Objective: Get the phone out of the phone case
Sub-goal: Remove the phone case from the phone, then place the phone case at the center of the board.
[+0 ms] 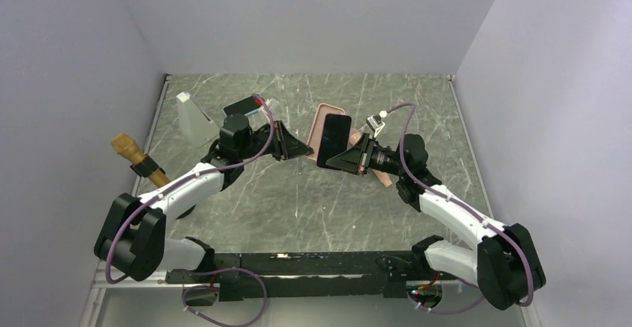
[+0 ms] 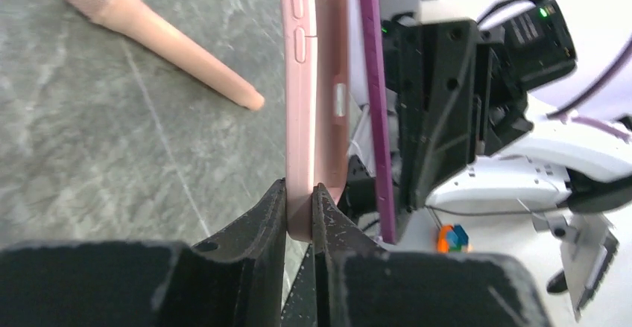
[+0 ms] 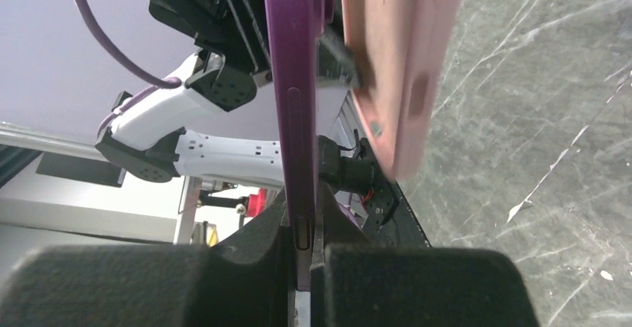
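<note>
The pink phone case is held roughly flat above the table centre, empty side toward the phone. My left gripper is shut on the case's edge; in the left wrist view the case rises from between the fingers. The purple phone, black screen up, is out of the case and just right of it. My right gripper is shut on the phone's edge; in the right wrist view the phone runs up from the gripper, with the case beside it.
A peach-coloured microphone-like stick lies on the marble table under the right arm, also seen in the top view. A white pyramid-shaped block stands at the back left. A wooden-handled tool lies at the left edge.
</note>
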{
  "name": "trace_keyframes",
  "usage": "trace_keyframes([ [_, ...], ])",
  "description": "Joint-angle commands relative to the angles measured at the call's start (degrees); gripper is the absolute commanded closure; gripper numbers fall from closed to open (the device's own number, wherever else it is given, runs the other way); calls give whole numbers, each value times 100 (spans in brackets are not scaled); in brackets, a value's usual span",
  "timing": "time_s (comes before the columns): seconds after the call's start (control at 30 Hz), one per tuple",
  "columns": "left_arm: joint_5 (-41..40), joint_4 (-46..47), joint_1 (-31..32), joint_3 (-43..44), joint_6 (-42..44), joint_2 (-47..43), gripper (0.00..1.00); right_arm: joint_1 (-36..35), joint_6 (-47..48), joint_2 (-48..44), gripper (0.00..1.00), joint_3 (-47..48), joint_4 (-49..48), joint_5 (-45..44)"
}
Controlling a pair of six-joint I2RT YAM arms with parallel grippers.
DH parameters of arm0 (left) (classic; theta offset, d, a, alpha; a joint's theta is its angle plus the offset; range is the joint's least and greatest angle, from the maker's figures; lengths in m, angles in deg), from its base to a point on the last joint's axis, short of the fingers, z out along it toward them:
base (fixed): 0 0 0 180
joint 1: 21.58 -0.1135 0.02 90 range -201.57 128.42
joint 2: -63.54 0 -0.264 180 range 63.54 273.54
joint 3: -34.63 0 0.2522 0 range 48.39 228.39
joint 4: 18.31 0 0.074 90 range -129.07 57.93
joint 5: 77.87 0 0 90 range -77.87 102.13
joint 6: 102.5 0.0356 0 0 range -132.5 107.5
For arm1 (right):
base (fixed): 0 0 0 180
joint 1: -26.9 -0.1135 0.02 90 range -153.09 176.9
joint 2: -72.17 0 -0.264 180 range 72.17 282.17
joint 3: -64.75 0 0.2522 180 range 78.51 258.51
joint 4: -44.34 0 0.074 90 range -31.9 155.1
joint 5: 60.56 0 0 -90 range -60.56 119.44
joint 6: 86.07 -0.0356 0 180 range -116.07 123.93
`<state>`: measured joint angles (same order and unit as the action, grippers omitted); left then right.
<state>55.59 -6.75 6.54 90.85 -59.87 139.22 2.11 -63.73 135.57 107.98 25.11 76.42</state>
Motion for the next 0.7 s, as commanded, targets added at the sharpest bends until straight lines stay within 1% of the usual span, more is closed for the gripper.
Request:
trace_keyframes([
  [0.0, -673, -295, -93, 226, 271, -366, 100, -24, 313, -454, 100, 75, 217, -63],
  [0.07, -932, -425, -79, 168, 202, -539, 100, -23, 472, -657, 100, 110, 628, -204],
  [0.17, -1483, -436, -58, -218, -62, -992, 100, -24, 956, -1044, 100, 340, 1659, -591],
  [0.27, -2556, -316, 204, -844, -638, -1573, 100, -20, 1530, -1543, 100, 705, 2802, -1184],
  [0.3, -3028, -202, 384, -1068, -886, -1739, 100, -17, 1677, -1673, 100, 815, 3284, -1453],
  [0.33, -3459, -82, 607, -1283, -1152, -1861, 100, -16, 1815, -1804, 100, 906, 3558, -1657],
  [0.37, -4061, 27, 911, -1447, -1428, -1915, 100, -9, 1904, -1921, 100, 993, 3801, -1870],
  [0.47, -5198, 255, 1650, -1681, -2362, -1720, 100, 2, 1995, -2238, 100, 1180, 4321, -2349],
  [0.57, -6208, 36, 2289, -1560, -3286, -1237, 100, 1, 2065, -2502, 100, 1480, 4932, -2847],
  [0.6, -6503, 30, 2478, -1511, -3634, -1005, 100, 8, 2111, -2563, 100, 1629, 5183, -2987],
  [0.67, -6899, 368, 2730, -1414, -4197, -325, 100, 6, 2253, -2674, 100, 1918, 5571, -3211],
])
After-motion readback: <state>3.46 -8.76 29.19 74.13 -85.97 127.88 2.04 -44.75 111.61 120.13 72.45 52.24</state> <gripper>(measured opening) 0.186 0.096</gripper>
